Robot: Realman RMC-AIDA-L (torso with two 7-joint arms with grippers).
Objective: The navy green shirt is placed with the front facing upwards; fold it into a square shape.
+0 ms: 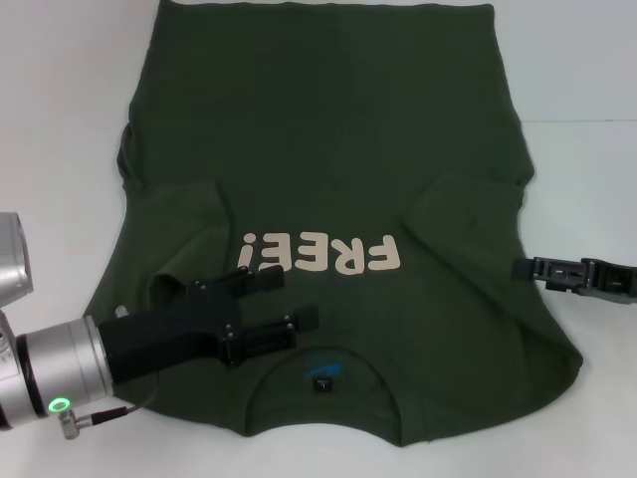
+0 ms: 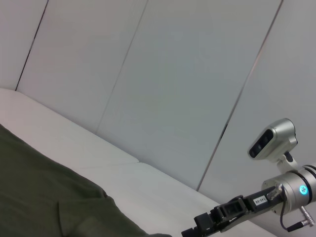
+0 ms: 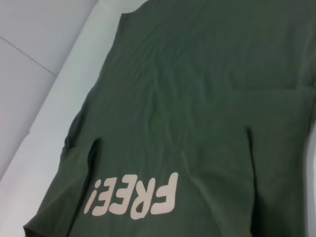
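Olive cotton, the navy green shirt lies flat on the white table, both sleeves folded in; the left gripper, released, hovers beside its FREE! lettering. The right gripper waits at the shirt's edge, open and empty. Likely next: lifting the collar end over.

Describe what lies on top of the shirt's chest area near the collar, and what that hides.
The left gripper, jaws open, sits over the navy green shirt, beside the FREE! lettering. Both sleeves are folded inward onto the body. The fabric beneath the gripper is hidden.
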